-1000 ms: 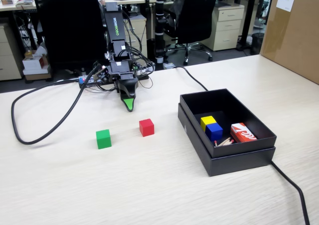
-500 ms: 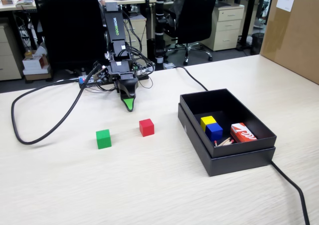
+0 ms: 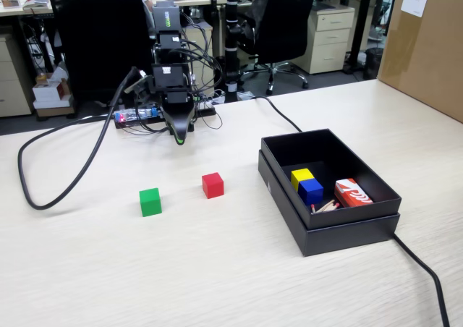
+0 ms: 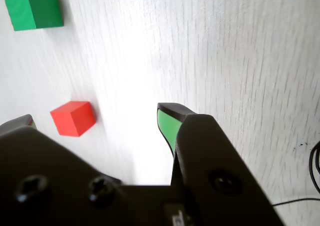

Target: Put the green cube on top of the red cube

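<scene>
1. Gripper (image 3: 179,135) hangs above the worktop (image 3: 217,269) near the arm's base, holding nothing; its jaws are parted.
2. We find the green cube (image 3: 150,201) resting apart from the red cube (image 3: 213,184), both free-standing, leaving clearance for a grasp from above.

Claw (image 3: 179,138) raised, pointing down, seemingly parted

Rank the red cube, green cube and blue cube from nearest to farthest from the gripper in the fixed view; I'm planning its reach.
From the gripper:
1. Red cube, just below-right of it.
2. Green cube, lower left.
3. Blue cube, in the black box at right.
</scene>
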Controlling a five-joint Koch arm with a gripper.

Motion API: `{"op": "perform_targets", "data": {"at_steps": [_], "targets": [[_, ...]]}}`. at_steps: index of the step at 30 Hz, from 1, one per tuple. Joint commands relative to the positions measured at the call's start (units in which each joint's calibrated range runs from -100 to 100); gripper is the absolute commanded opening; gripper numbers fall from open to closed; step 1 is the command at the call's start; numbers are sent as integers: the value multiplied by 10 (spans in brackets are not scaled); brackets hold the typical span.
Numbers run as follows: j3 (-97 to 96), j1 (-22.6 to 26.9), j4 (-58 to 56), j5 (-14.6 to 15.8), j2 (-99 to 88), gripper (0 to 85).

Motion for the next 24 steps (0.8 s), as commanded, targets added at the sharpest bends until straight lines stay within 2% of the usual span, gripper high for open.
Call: {"op": "perform_targets", "data": {"at_steps": [1, 3, 13, 24], "targets": [[105, -15, -68, -16, 52, 475], [185, -30, -102, -24, 130, 473], [388, -62, -102, -86, 426, 475], [542, -86, -102, -102, 682, 473]]}}
